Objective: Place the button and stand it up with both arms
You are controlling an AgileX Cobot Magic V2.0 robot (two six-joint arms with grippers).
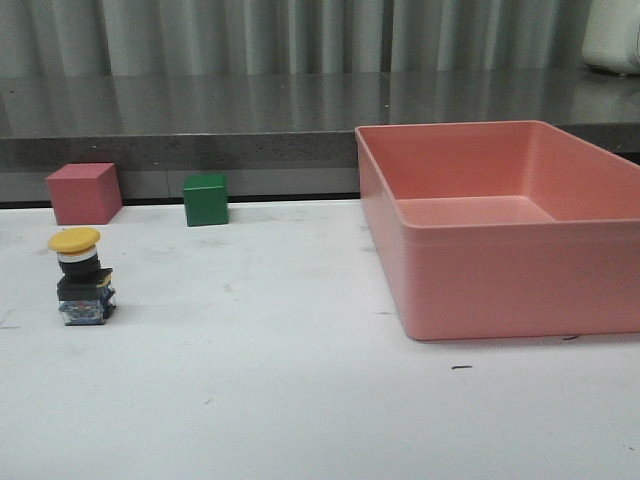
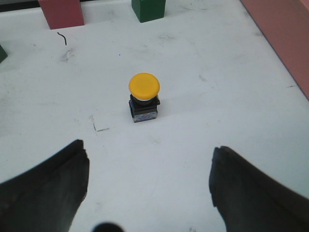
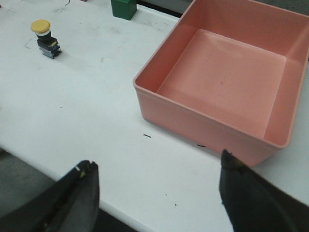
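Keeping both claws away from the button [image 2: 144, 97] looks like the best plan now, because it stands up by itself with its yellow cap on top, so I think the job is nearly done.

Nearest the left wrist camera is the left claw [image 2: 149, 181]. Its two black fingers are spread wide and hold nothing. The button sits on the white table [image 2: 203, 125] straight ahead of this claw, in line with the gap between the fingers but well clear of them. If this claw moves, it should pull straight away from the button and not swing sideways, since one bump could knock the button over.

The right claw [image 3: 159, 193] is spread wide too and is empty. The big pink box [image 3: 212, 82] is just ahead of it. The button is far off to one side, well apart from this claw.

The button is small. It has a round yellow cap like a mushroom, a shiny ring under it, a black middle and a bluish block at the bottom. I can't tell for sure if the bottom lies fully flat, because it is tiny in these views.

Farther past the button from the left claw are a pink cube [image 2: 61, 12] and a green cube [image 2: 148, 9].
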